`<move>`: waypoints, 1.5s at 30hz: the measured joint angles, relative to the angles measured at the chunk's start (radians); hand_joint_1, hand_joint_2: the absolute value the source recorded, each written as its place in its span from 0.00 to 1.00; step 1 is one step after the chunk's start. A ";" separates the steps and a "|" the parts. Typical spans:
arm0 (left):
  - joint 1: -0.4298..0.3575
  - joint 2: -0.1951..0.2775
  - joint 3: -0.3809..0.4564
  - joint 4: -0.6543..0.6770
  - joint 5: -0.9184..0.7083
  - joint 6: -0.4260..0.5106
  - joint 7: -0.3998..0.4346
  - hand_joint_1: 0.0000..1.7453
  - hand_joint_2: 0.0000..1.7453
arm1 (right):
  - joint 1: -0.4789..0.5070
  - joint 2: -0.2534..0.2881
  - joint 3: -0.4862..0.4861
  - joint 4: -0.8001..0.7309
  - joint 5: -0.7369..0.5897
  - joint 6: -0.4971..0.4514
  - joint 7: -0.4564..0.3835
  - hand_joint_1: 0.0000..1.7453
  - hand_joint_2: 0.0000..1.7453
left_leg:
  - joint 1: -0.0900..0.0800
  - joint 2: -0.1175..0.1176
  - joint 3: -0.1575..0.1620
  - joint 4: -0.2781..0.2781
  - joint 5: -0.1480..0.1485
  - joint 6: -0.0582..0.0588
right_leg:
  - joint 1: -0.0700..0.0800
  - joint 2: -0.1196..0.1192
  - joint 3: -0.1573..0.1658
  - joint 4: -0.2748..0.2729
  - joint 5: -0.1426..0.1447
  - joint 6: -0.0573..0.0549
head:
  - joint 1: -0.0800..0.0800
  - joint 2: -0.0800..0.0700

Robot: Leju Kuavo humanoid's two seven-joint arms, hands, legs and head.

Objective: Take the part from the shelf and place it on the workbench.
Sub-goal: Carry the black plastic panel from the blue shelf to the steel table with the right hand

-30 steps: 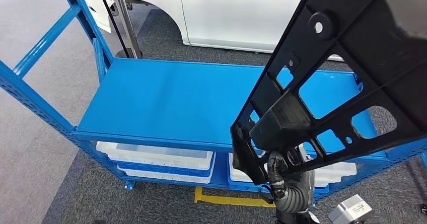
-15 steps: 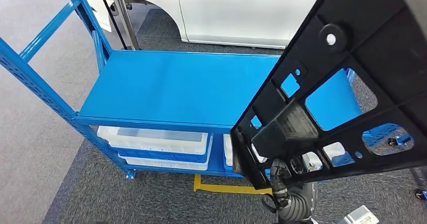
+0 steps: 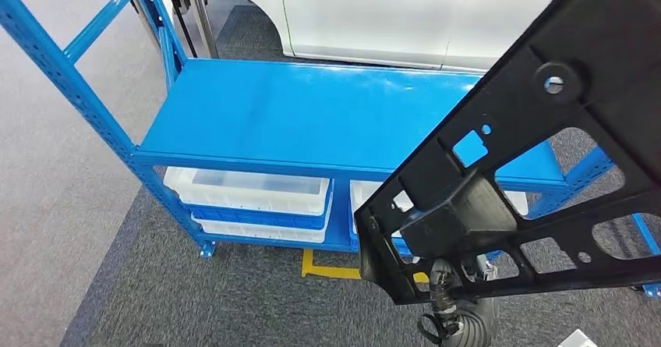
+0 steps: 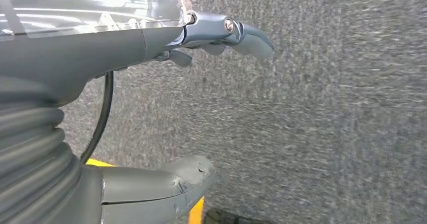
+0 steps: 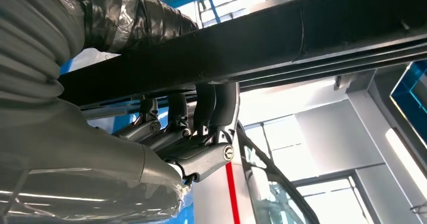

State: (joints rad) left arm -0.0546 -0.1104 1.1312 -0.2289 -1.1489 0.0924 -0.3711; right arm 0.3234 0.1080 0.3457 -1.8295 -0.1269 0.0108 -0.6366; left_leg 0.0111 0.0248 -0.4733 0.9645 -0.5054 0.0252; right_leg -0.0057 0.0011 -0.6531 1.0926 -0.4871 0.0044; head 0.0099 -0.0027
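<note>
**Black part held up, off the shelf**

The right hand (image 5: 191,133) had its dark fingers (image 5: 216,103) curled tight around a bar of the black part (image 3: 530,160), gripping it. The part, a flat frame with cut-out holes, was raised at a tilt on the near right, clear of the blue shelf (image 3: 312,121) beyond it. White trays (image 3: 249,199) sat on the shelf's lower level. A white vehicle (image 3: 374,12) stood at the far side. The left hand (image 4: 151,83) hung above grey carpet (image 4: 327,108), thumb and fingers apart, holding nothing.
</note>
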 joint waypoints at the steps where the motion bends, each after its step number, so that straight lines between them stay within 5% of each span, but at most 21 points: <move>1: 0.000 0.000 0.002 0.000 0.000 0.000 0.000 0.00 1.00 | 0.005 0.002 -0.008 0.003 -0.009 0.012 -0.003 1.00 1.00 | -0.001 0.007 -0.013 0.001 0.010 0.005 | -0.002 0.001 -0.014 0.051 -0.052 0.004 | 0.000 0.000; 3: 0.000 0.000 0.008 0.000 0.000 -0.001 -0.001 0.00 1.00 | 0.015 0.005 -0.026 0.011 -0.020 0.027 -0.008 1.00 1.00 | -0.002 0.020 -0.043 0.007 0.029 0.009 | -0.006 0.000 -0.038 0.171 -0.125 0.013 | 0.000 0.000; 5: 0.001 0.000 0.015 0.000 0.001 -0.002 -0.001 0.00 1.00 | 0.027 0.009 -0.042 0.020 -0.025 0.035 -0.010 1.00 1.00 | -0.003 0.036 -0.075 0.019 0.045 0.007 | -0.009 -0.002 -0.022 0.216 -0.105 0.019 | 0.000 0.000; 7: 0.001 -0.001 0.019 0.000 0.001 -0.002 -0.001 0.00 1.00 | 0.037 0.016 -0.057 0.027 -0.031 0.041 -0.011 1.00 1.00 | -0.003 0.052 -0.105 0.037 0.055 0.001 | -0.011 -0.020 0.058 0.132 -0.050 0.020 | 0.000 0.000; 10: 0.003 -0.004 0.025 0.000 0.002 -0.002 -0.001 0.00 1.00 | 0.045 0.032 -0.078 0.036 -0.036 0.047 -0.014 1.00 1.00 | -0.007 0.074 -0.130 0.061 0.067 -0.013 | 0.000 -0.068 0.175 -0.047 -0.067 0.005 | 0.000 0.000; 13: 0.004 -0.007 0.031 0.000 0.003 -0.002 -0.001 0.00 1.00 | 0.056 0.043 -0.098 0.041 -0.039 0.051 -0.017 1.00 1.00 | -0.005 0.086 -0.136 0.064 0.076 -0.034 | 0.004 -0.050 0.165 -0.074 -0.060 -0.023 | 0.000 0.000; 15: 0.006 -0.008 0.036 0.000 0.003 -0.003 -0.001 0.00 1.00 | 0.061 0.051 -0.105 0.045 -0.040 0.052 -0.017 1.00 1.00 | -0.002 0.041 -0.151 0.104 0.017 -0.048 | 0.000 -0.032 0.138 -0.078 -0.034 -0.042 | 0.000 0.000; 17: 0.010 -0.008 0.040 0.000 0.004 -0.002 -0.001 0.00 1.00 | 0.062 0.058 -0.109 0.048 -0.040 0.053 -0.017 1.00 1.00 | 0.000 -0.008 -0.175 0.208 -0.087 -0.052 | 0.001 -0.011 0.107 -0.076 -0.008 -0.052 | -0.001 0.000; 19: 0.012 -0.007 0.042 0.000 0.004 -0.002 -0.001 0.00 1.00 | 0.063 0.061 -0.114 0.052 -0.040 0.054 -0.017 1.00 1.00 | 0.000 -0.019 -0.182 0.309 -0.132 -0.049 | 0.004 0.014 0.072 -0.071 0.017 -0.054 | -0.001 0.000; 21: 0.011 -0.007 0.043 0.000 0.004 -0.002 -0.001 0.00 1.00 | 0.065 0.063 -0.119 0.055 -0.040 0.054 -0.017 1.00 1.00 | -0.001 -0.024 -0.138 0.300 -0.090 -0.041 | 0.006 0.037 0.036 -0.063 0.040 -0.051 | -0.001 0.000; 23: 0.009 -0.006 0.043 -0.001 0.004 -0.002 -0.001 0.00 1.00 | 0.066 0.065 -0.122 0.056 -0.040 0.054 -0.017 1.00 1.00 | -0.004 -0.062 -0.037 0.169 -0.050 -0.022 | 0.007 0.059 0.010 -0.057 0.060 -0.047 | -0.001 0.000; 26: 0.008 -0.004 0.043 -0.003 0.004 -0.002 -0.002 0.00 1.00 | 0.066 0.070 -0.127 0.056 -0.040 0.054 -0.018 1.00 1.00 | -0.011 -0.118 0.075 -0.005 -0.065 -0.004 | 0.003 0.089 -0.005 -0.058 0.091 -0.031 | 0.000 0.000; 29: 0.006 -0.007 0.043 -0.003 0.004 -0.002 -0.003 0.00 1.00 | 0.070 0.071 -0.132 0.056 -0.040 0.055 -0.019 1.00 1.00 | -0.009 -0.081 0.065 -0.026 -0.037 0.002 | 0.002 0.095 -0.018 -0.060 0.100 -0.015 | 0.000 0.000; 31: 0.008 -0.009 0.043 -0.002 0.004 -0.002 -0.002 0.00 1.00 | 0.073 0.071 -0.135 0.056 -0.040 0.055 -0.019 1.00 1.00 | -0.002 -0.046 0.042 -0.032 -0.014 0.011 | 0.000 0.048 -0.042 0.004 0.017 -0.008 | 0.002 0.000; 33: 0.012 -0.009 0.044 -0.002 0.003 -0.003 -0.002 0.00 1.00 | 0.072 0.071 -0.137 0.058 -0.039 0.057 -0.018 1.00 1.00 | -0.002 -0.011 0.017 -0.028 0.002 0.014 | -0.009 0.012 -0.067 0.126 -0.079 0.006 | 0.003 0.000; 34: 0.013 -0.009 0.044 -0.002 0.003 -0.003 -0.002 0.00 1.00 | 0.073 0.071 -0.139 0.059 -0.037 0.059 -0.017 1.00 1.00 | -0.002 0.006 0.004 -0.024 0.008 0.012 | -0.015 0.007 -0.073 0.182 -0.092 0.014 | 0.003 0.000; 36: 0.012 -0.009 0.044 -0.002 0.003 -0.004 -0.002 0.00 1.00 | 0.073 0.072 -0.146 0.060 -0.032 0.066 -0.011 1.00 1.00 | 0.000 0.038 -0.024 -0.007 0.018 0.006 | -0.026 0.000 -0.046 0.217 -0.045 0.027 | 0.003 0.000; 38: 0.008 -0.008 0.044 -0.003 0.002 -0.005 -0.002 0.00 1.00 | 0.073 0.075 -0.153 0.062 -0.026 0.075 -0.005 1.00 1.00 | 0.001 0.062 -0.050 0.017 0.019 -0.002 | -0.033 -0.030 0.043 0.124 -0.006 0.036 | 0.003 0.000; 41: 0.005 -0.008 0.045 -0.003 0.001 -0.006 -0.003 0.00 1.00 | 0.070 0.085 -0.161 0.063 -0.013 0.086 -0.002 1.00 1.00 | -0.002 0.088 -0.068 0.045 0.019 -0.025 | -0.022 -0.076 0.152 -0.039 -0.058 0.020 | 0.001 0.000; 43: 0.003 -0.008 0.047 -0.003 0.001 -0.006 -0.004 0.00 1.00 | 0.074 0.093 -0.169 0.063 -0.001 0.096 -0.003 1.00 1.00 | 0.001 0.101 -0.074 0.051 0.023 -0.042 | -0.017 -0.061 0.152 -0.063 -0.067 -0.001 | 0.001 0.000; 45: 0.002 -0.009 0.048 -0.003 0.000 -0.007 -0.006 0.00 1.00 | 0.078 0.105 -0.177 0.063 0.018 0.109 -0.005 1.00 1.00 | 0.008 0.062 -0.089 0.080 -0.007 -0.055 | -0.017 -0.042 0.141 -0.070 -0.056 -0.020 | 0.001 0.000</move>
State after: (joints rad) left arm -0.0521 -0.1199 1.1796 -0.2316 -1.1492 0.0858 -0.3775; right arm 0.4015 0.2130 0.1682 -1.7660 -0.1091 0.1194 -0.6417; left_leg 0.0188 0.0865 -0.5618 1.0445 -0.5124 -0.0297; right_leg -0.0227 -0.0411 -0.5122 1.0227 -0.5426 -0.0158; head 0.0113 -0.0027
